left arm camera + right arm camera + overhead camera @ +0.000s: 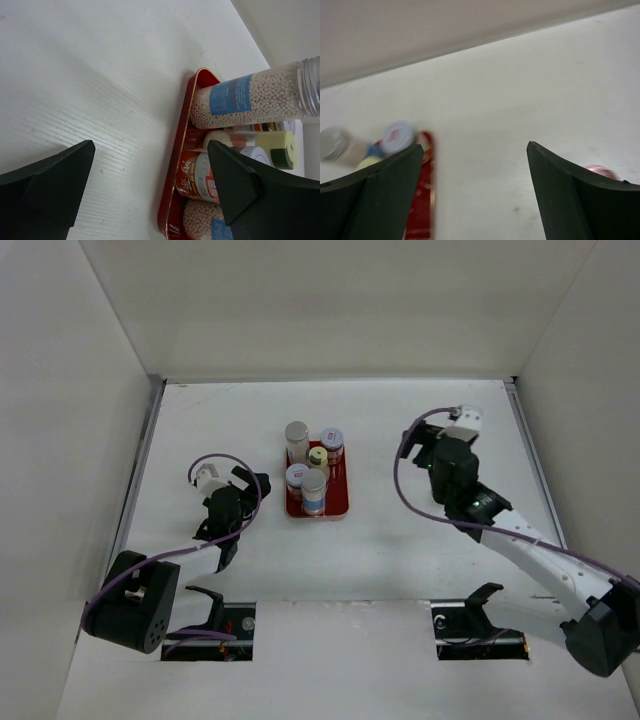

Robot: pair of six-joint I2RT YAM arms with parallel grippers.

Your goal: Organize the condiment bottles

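Five condiment bottles stand in the red tray (340, 502): a silver-capped one (297, 432), a white-and-red-capped one (332, 438), a yellow-capped one (318, 455), a white-capped one (296, 476) and another silver-capped one (314, 480). My left gripper (245, 505) is open to the left of the tray, with bare table between its jaws (151, 146). Its view shows the tray rim (182, 150), a blue-labelled bead bottle (250, 100) and a red-labelled jar (197, 175). My right gripper (428, 455) is open right of the tray, holding nothing (475, 146). A pink cap (600, 171) peeks from behind its right finger.
White walls close in the table on the left, back and right. Two dark cut-outs (210, 625) (478, 625) sit by the arm bases at the near edge. The right wrist view is blurred; the tray (422, 200) lies at its lower left.
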